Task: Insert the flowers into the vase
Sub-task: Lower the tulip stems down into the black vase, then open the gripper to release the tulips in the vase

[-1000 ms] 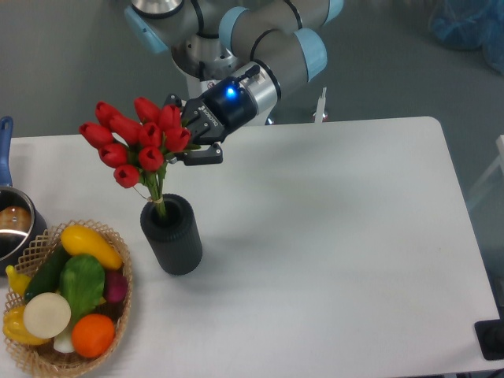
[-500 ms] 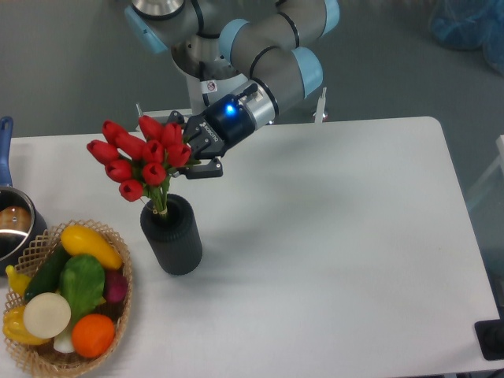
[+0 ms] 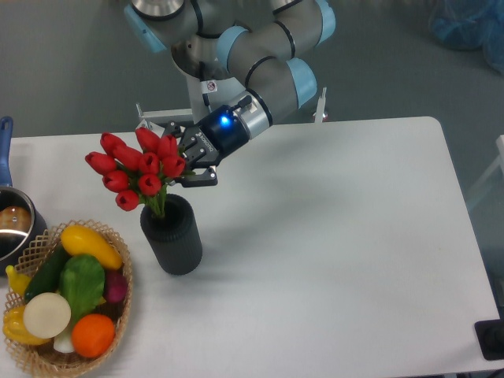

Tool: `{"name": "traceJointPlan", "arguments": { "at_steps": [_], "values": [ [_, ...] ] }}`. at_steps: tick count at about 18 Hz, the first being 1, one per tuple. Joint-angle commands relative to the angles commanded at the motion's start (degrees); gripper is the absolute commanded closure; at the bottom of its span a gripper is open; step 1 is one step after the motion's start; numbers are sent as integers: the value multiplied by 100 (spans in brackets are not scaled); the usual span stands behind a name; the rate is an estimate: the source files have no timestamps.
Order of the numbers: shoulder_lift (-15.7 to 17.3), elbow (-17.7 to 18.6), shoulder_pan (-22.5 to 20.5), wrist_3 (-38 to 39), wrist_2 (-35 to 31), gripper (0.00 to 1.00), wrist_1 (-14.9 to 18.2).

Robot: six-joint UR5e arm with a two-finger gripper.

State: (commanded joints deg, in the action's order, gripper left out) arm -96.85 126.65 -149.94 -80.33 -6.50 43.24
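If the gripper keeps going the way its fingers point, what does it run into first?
The flowers: the gripper points left and slightly down, straight into the buds. It looks already against them, though depth is unclear from this one view.

arm: grey tube links | joint caps: light blue | wrist: silver ring, lit blue lamp | pincer: black

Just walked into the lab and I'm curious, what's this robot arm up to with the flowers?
The arm is putting a bunch of red tulips, the flowers, into the dark ribbed vase. The gripper sits right beside the buds at the top of the bunch; whether it is clamping them is hard to tell. The stems already reach into the vase's mouth, with the buds leaning left above it. A wicker basket of produce sits at the table's left edge.
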Motion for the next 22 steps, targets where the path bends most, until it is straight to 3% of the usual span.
{"name": "traceJointPlan", "arguments": {
  "at_steps": [7,14,17,19,22],
  "values": [
    [-158,-70,26,-140,-439,70,-26],
    [-193,-79,70,-132,-387,38,-35],
    [-211,-79,70,-141,-343,19,-35],
    [-220,-88,70,-132,-264,0,-35],
    [-194,-97,53,-132,-264,0,-35]
  ]
}}
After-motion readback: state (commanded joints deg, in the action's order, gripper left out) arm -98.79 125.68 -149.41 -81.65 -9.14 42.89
